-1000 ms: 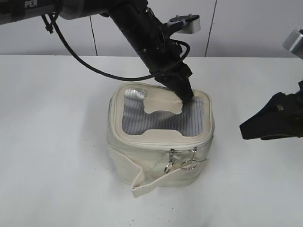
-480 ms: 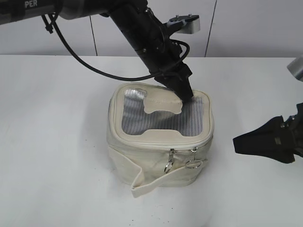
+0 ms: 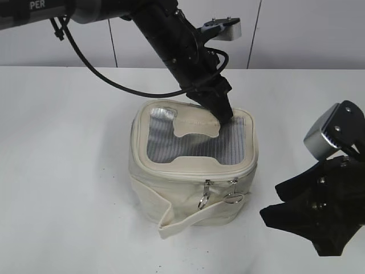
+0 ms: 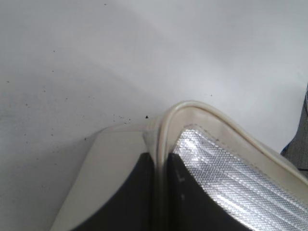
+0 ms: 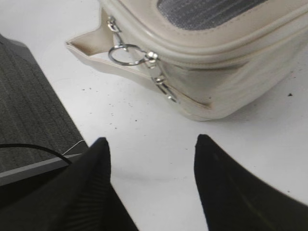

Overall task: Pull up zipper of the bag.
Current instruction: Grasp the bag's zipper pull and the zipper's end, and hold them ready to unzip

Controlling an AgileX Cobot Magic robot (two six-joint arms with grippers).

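Note:
The cream bag (image 3: 171, 188) stands mid-table with its grey mesh top (image 3: 188, 142) facing up. The zipper (image 3: 206, 184) runs round the lid rim. Its two silver sliders with ring pulls (image 3: 231, 198) hang side by side at the front right. They also show in the right wrist view (image 5: 126, 52). My left gripper (image 3: 223, 116) reaches down onto the back right of the lid and is shut on a cream ridge of the bag (image 4: 161, 144). My right gripper (image 3: 270, 203) is open and empty, low over the table right of the bag, its fingertips (image 5: 151, 144) a short way from the sliders.
The bag's loose cream strap (image 3: 171, 220) trails off its front left corner onto the white table (image 3: 68, 171). A black cable (image 3: 97, 74) hangs from the left arm behind the bag. Grey floor (image 5: 29, 106) shows past the table's edge in the right wrist view.
My right arm has dropped lower and swung forward and left, toward the bag's front right corner. The left gripper and the bag have not moved.

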